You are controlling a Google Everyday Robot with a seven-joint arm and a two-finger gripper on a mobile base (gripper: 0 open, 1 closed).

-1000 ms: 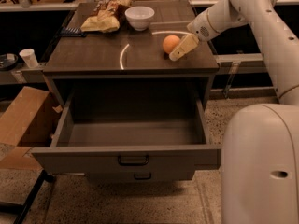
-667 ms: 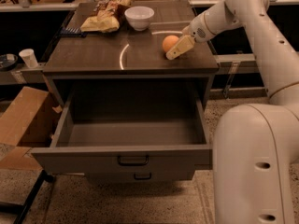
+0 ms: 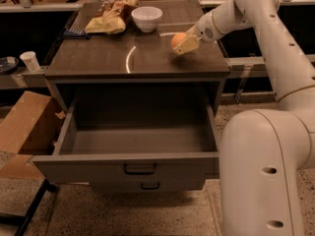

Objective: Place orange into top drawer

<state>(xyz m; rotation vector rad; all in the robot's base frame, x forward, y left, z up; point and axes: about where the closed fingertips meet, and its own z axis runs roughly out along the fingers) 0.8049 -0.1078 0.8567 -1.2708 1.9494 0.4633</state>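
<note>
The robot's white arm point(image 3: 275, 38) reaches over the right side of the dark wooden tabletop point(image 3: 98, 58). Its two-finger gripper point(image 3: 183, 43), with tan fingers, is closing on the small, smooth, round orange point(image 3: 177, 38). I cannot tell whether the fruit touches the surface. Below, the wide grey-brown top drawer point(image 3: 88, 167) with a dark bar handle stands open. A white bowl point(image 3: 146, 17) and a crinkled yellow snack bag point(image 3: 110, 22) sit at the back.
</note>
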